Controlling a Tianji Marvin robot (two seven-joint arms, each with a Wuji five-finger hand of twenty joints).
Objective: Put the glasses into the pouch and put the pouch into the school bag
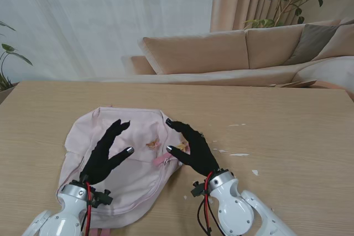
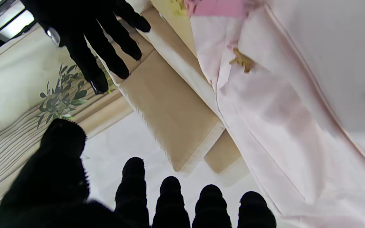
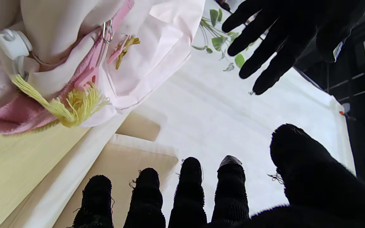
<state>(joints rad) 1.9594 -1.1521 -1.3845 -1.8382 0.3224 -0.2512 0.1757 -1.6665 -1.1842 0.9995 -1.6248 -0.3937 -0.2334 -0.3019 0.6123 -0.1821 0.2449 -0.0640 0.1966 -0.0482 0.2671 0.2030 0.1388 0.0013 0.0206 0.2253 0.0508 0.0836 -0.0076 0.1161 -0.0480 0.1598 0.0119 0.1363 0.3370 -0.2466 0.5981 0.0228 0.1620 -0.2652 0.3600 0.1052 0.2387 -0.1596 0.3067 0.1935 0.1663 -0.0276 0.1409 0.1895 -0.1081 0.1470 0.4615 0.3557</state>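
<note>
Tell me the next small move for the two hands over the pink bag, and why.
Probably move the left hand right, towards the bag's pink zip strap, and keep the right hand near it. The left hand and right hand hover open over the school bag, holding nothing, and neither glasses nor pouch shows on the table, so they may already be inside.

A pale pink school bag (image 1: 138, 136) lies flat on the table's near-left part.
</note>
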